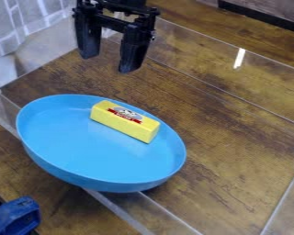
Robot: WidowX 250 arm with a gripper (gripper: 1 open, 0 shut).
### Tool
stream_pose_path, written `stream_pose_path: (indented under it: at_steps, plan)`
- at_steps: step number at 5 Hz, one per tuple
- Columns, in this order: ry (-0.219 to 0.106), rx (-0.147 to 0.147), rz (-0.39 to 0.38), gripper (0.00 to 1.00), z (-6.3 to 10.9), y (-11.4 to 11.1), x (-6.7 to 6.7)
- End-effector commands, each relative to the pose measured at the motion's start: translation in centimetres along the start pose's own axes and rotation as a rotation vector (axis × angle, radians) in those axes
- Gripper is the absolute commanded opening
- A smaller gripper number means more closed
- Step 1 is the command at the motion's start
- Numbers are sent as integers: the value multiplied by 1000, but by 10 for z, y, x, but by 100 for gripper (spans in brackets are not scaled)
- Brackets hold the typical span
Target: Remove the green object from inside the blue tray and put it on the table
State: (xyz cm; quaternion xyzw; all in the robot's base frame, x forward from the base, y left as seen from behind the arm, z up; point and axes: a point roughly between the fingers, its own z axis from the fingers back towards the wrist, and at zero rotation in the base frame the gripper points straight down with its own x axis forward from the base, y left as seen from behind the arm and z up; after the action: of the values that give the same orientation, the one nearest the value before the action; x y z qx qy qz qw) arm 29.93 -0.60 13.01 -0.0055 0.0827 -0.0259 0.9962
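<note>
One yellow block (125, 121) lies in one blue tray (78, 156).

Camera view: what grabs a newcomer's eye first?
The bright blue oval tray dominates the lower left, on the dark wood-grain table. Inside it, toward its far right side, a yellow rectangular block with a red-and-white label stands out sharply. Next comes the black claw, hanging open above and beyond the tray at the top of the picture.
</note>
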Motion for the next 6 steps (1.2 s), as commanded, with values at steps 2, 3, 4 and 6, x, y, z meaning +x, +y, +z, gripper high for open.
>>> stream_pose_path:
  at_steps: [2,3,4,6]
  plan:
    - [-89,-7,5,100,30,3,-2]
    - [-85,-13,3,100,30,1,-4]
    - [-81,-19,0,100,31,-1,-5]
    - [-72,-24,-9,100,33,-4,-7]
